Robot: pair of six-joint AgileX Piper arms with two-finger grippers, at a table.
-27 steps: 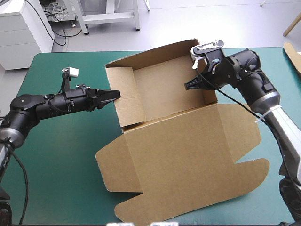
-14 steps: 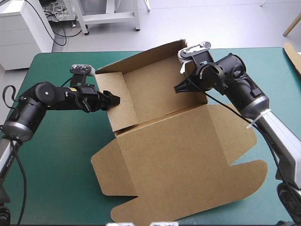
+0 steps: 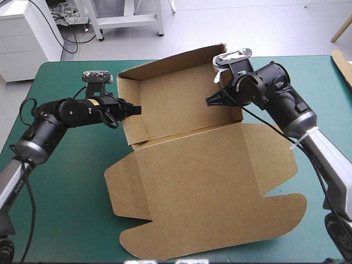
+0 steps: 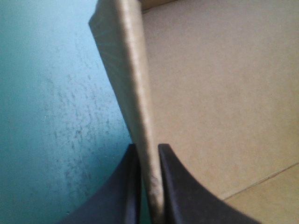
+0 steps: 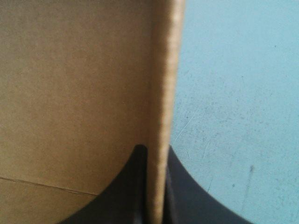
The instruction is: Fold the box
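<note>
The box [image 3: 203,187] is held up as open tray w/ lid folded out over the teal-green cover [image 3: 71,181]. The left gripper [image 3: 135,110] pinches its left wall; the right gripper [image 3: 210,102] pinches the right wall.

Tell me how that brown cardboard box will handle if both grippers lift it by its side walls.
The brown cardboard box is probably light: thin single-sheet board. Its raised walls stand straight where the left gripper and right gripper pinch them, so likely fairly stiff. The wide flat lid would probably sag or swing at its crease when lifted.
</note>
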